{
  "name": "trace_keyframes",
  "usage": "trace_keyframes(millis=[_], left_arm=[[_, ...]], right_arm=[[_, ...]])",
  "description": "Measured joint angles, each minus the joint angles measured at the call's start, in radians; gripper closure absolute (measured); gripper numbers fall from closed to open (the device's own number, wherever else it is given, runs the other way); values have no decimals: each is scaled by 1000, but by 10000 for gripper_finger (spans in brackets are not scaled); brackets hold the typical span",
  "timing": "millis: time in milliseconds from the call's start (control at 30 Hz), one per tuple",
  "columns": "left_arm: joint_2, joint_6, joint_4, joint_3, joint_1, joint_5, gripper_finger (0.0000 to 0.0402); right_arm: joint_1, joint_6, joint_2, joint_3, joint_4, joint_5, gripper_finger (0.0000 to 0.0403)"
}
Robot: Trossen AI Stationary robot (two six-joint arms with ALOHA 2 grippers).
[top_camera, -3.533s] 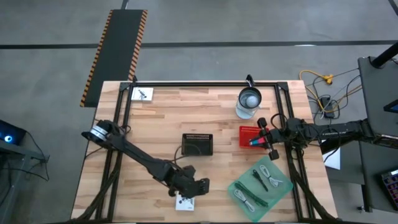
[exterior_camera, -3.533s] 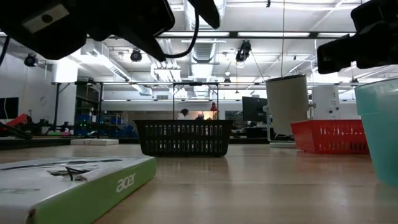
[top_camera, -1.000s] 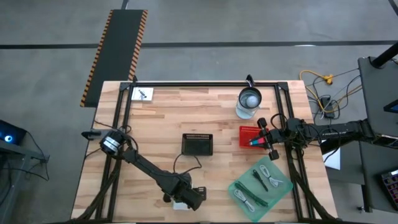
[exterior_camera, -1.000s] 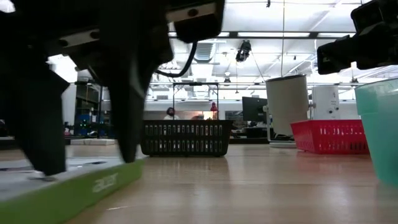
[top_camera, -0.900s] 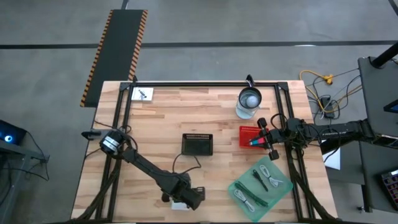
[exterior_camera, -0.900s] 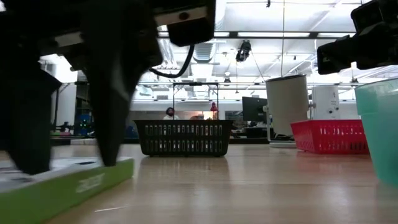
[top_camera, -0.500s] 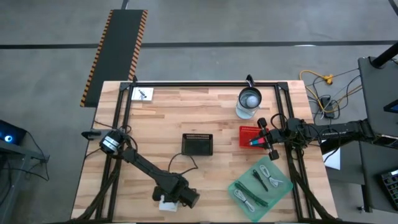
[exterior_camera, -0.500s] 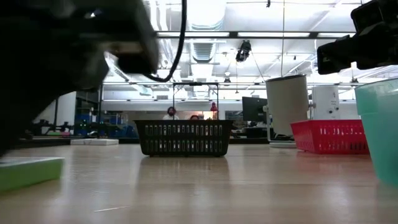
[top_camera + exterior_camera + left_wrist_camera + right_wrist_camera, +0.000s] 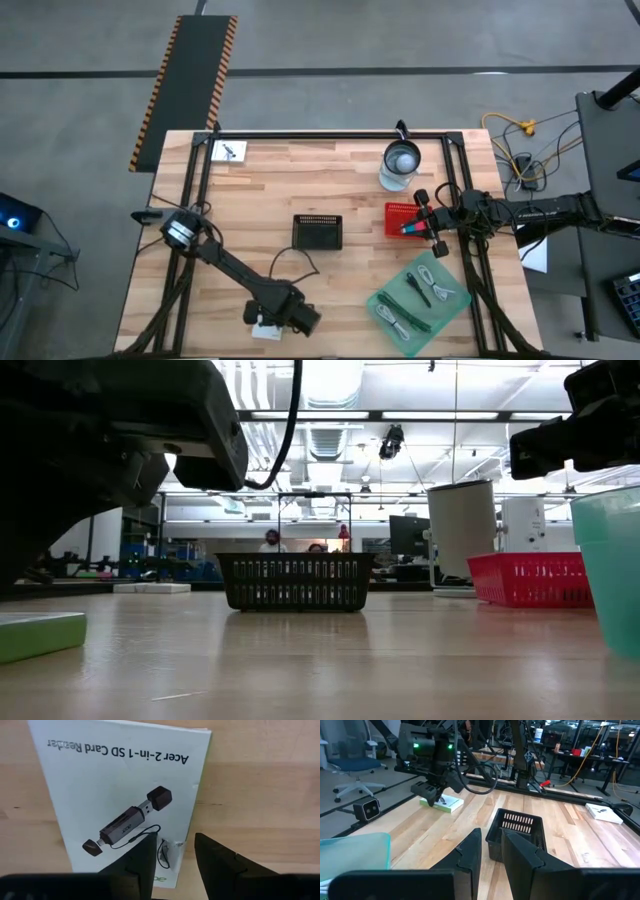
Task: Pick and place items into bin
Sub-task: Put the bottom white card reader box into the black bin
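A flat white box printed "Acer 2-in-1 SD Card Reader" [image 9: 120, 795], with green sides, lies flat near the table's near edge [image 9: 262, 328] and shows at the left of the low view [image 9: 30, 635]. My left gripper [image 9: 175, 840] is open and slants down over the box's long edge [image 9: 285, 318]. My right gripper [image 9: 491, 832] is slightly open and hangs over the red basket [image 9: 400, 215], touching nothing. The black wire bin [image 9: 318, 232] stands mid-table. Coiled white cables and a dark stick lie in a teal tray [image 9: 420, 295]. My left gripper comes slanting down from the table's left side and straddles the box's long edge [image 9: 186, 837]. One fingertip [image 9: 147, 847] lies on the printed top face; the other [image 9: 210, 847] stands beside the box over the bare wood. The box stays flat on the table.
A metal cup [image 9: 401, 160] stands at the far right, and a small white card [image 9: 229, 151] lies at the far left corner. The black bin [image 9: 517, 832] sits between the arms. People show in the room beyond the table [image 9: 270, 540].
My left gripper has moved toward the table's left edge, coming down low. The white and green box has slid along the table with it, toward the left, and remains flat. The right arm has kept still.
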State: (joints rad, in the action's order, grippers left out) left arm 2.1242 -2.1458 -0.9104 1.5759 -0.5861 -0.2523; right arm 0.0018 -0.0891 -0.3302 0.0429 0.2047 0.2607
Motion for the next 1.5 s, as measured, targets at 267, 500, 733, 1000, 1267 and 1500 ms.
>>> trace_keyframes(millis=[267,500,733,1000,1267,1500], left_arm=[[-17,-55,-49,52,-2,61,284],[-14,-73,-42,69,-4,68,284],[-14,-75,-6,64,-17,64,284],[41,-74,33,53,-23,22,284],[65,-28,39,50,-26,67,284],[66,83,46,44,-26,69,284]], right_arm=[[0,-4,0,0,-7,0,339],[0,-22,-1,0,-15,-1,339],[0,-23,0,0,-15,0,339],[0,-23,-1,0,-18,0,339],[0,-20,0,0,-18,0,339],[0,-19,0,0,-18,0,339]])
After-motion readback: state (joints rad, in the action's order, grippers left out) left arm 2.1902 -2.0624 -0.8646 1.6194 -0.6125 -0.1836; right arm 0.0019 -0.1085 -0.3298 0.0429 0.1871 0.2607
